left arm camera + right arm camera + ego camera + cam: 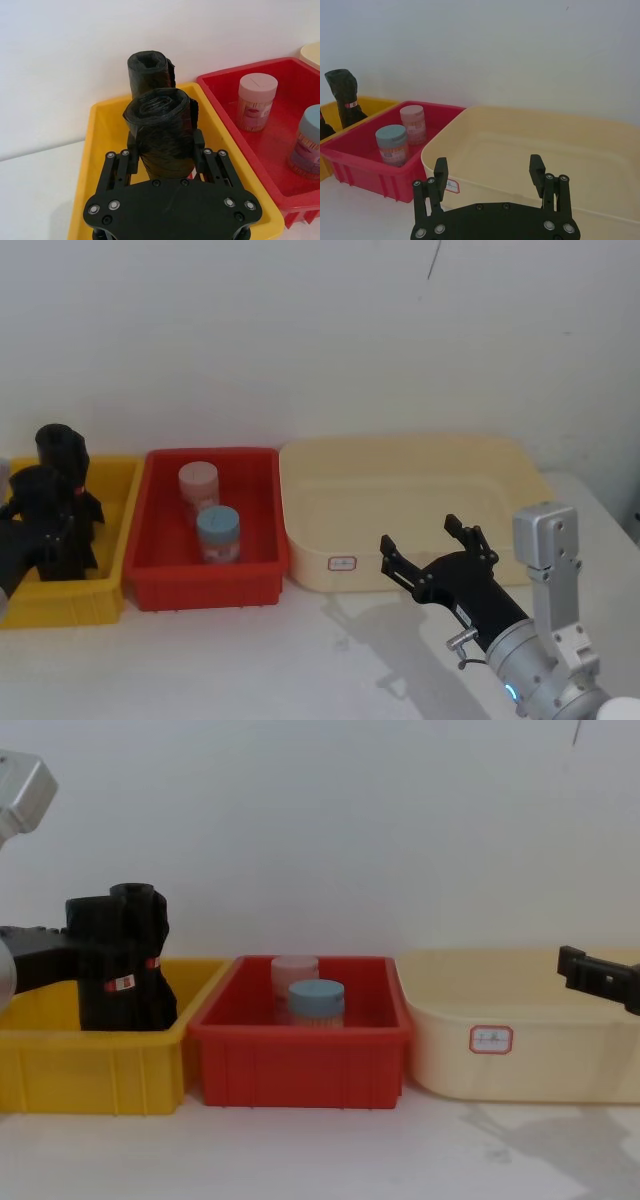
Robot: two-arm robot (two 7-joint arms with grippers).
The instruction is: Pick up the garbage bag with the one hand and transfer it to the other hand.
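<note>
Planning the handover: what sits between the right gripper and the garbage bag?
Head view: the red bin, holding a pink-lidded jar and a blue-lidded jar, stands between the right gripper and the garbage bag.

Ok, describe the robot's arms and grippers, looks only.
The right arm and left arm are thick and silver-grey. The right one has a small blue light and carries a boxy silver module. The right gripper and left gripper match: a flat black palm plate dotted with silver screws, and long black linkage jaws.
</note>
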